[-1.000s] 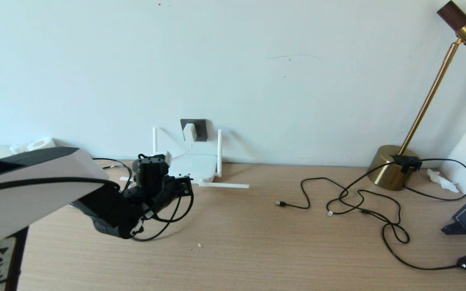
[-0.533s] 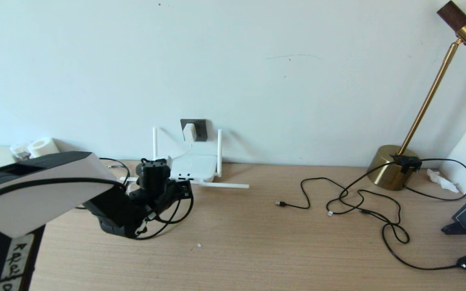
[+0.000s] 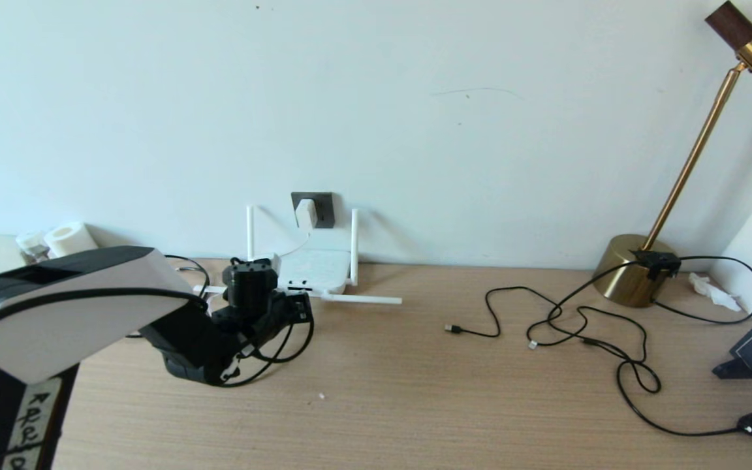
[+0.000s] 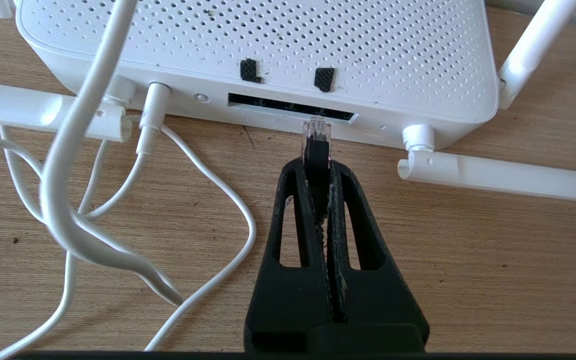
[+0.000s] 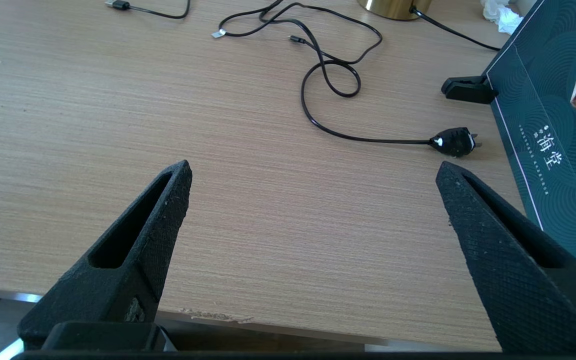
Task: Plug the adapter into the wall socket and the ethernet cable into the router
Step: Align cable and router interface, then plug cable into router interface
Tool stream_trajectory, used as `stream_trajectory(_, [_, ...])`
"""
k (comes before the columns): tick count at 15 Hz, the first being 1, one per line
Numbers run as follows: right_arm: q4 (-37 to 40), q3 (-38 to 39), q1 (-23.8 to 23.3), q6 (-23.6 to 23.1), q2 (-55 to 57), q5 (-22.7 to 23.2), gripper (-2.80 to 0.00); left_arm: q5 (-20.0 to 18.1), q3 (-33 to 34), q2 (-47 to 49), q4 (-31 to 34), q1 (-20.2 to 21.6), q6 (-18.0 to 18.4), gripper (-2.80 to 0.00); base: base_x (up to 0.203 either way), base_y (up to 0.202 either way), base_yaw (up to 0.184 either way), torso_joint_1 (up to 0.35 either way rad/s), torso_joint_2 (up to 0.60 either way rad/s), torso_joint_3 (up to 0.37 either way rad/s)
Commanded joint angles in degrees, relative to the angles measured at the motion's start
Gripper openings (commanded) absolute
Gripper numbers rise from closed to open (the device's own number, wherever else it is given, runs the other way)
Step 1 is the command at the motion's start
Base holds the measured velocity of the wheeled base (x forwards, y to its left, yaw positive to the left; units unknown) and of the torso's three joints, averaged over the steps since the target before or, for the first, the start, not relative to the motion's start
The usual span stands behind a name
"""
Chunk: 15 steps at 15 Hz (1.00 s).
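From my remote station, the left gripper point(image 4: 318, 167) had its jaws clenched on the ethernet cable point(image 4: 316, 145) just behind the clear plug, so the tip jutted free and pointed at the dark port slot in the router point(image 4: 268, 45). The tip sat at the slot's edge, seemingly not yet seated. The adapter point(image 3: 305, 213) already sat in the wall socket point(image 3: 322, 209), its white cord point(image 4: 208, 170) looping across the surface point(image 4: 468, 250) beside my approach line. Antennas flanked the router's rear edge on both sides, leaving only a narrow lane straight ahead. The right gripper point(image 5: 313, 175) hung over bare wood near the surface's edge, jaws released and empty.
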Motion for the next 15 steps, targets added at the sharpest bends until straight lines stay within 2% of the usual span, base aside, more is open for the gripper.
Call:
stream_trajectory(1, [0.1, 0.01, 0.01, -0.04, 0.04, 0.02, 0.0, 0.06, -0.17, 0.47, -0.33, -0.02, -0.06, -2.8, 0.0, 0.0, 0.0, 0.0, 0.0, 0.0])
stream_trajectory(15, [0.1, 0.01, 0.01, -0.04, 0.04, 0.02, 0.0, 0.06, -1.93, 1.34, 0.49, 0.42, -0.06, -2.8, 0.0, 0.0, 0.0, 0.0, 0.0, 0.0])
